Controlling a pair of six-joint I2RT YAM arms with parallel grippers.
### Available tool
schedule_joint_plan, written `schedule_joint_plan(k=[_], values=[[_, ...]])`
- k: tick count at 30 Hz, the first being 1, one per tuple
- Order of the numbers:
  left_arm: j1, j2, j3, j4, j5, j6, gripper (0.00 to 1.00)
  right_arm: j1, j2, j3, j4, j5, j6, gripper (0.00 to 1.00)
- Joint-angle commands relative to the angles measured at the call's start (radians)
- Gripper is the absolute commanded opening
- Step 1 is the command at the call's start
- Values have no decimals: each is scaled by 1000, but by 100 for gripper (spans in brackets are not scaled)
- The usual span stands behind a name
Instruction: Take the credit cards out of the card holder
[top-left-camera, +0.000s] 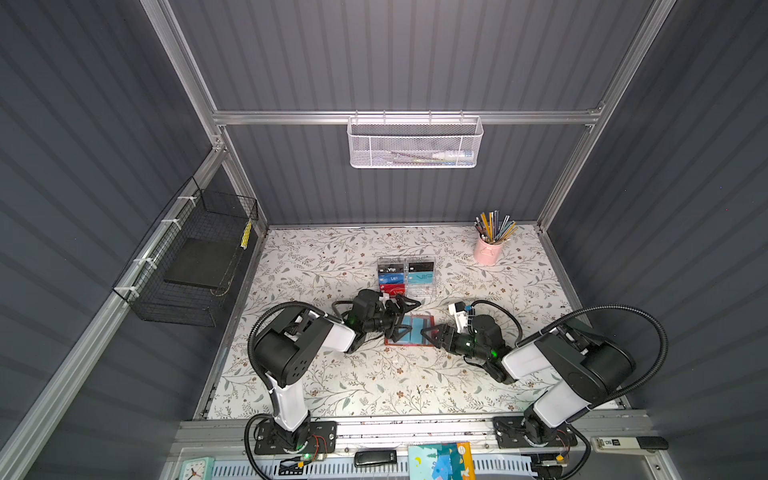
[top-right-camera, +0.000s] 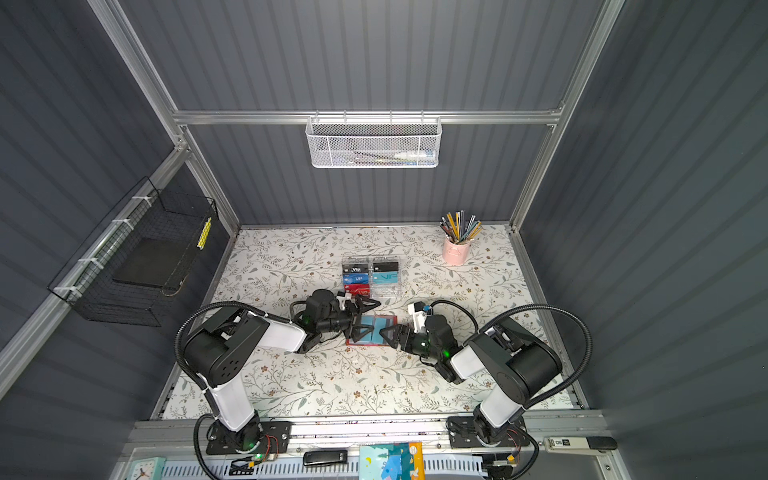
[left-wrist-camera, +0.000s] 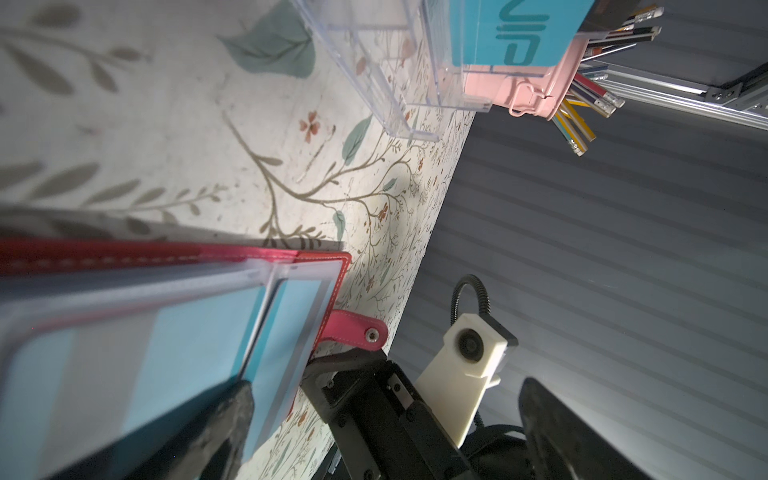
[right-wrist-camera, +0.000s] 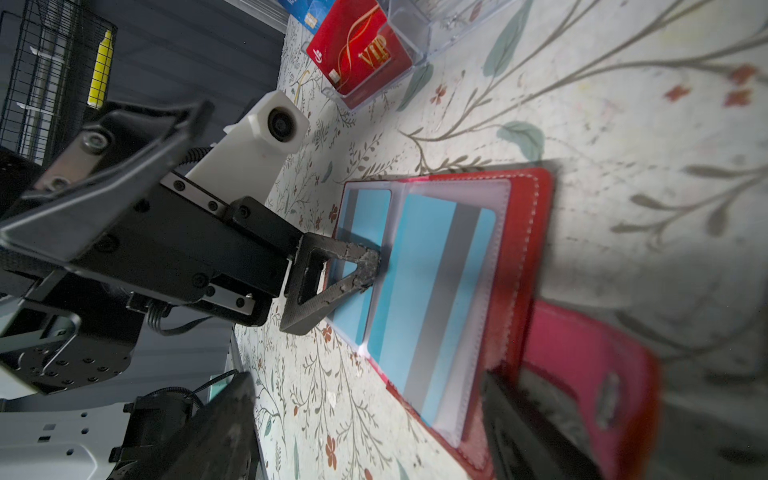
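**Progress.** The holder (top-left-camera: 415, 337) lies open mid-table between the arms. We see both teal cards (right-wrist-camera: 419, 270) inside its clear sleeves; none is out, so every extraction is left to do. The left gripper (top-left-camera: 409, 318) stands wide open, one finger above the left page. The right gripper (top-left-camera: 428, 340) has its jaws apart at the right edge, holding nothing.

**Setting.** The table (top-left-camera: 332, 386) has a floral cover. A clear rack (top-left-camera: 422, 293) and a pencil cup (top-left-camera: 487, 251) stand farther off, within grey ribbed walls (top-left-camera: 395, 62).
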Motion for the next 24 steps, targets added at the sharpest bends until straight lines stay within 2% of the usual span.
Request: schedule_joint_plan(k=[1, 24], values=[[-3, 23, -27, -34, -4, -1, 100, 5, 34, 0, -98, -31, 30, 84], [-3, 51, -73, 11, -1, -9, 100, 40, 2, 40, -146, -39, 50, 69]])
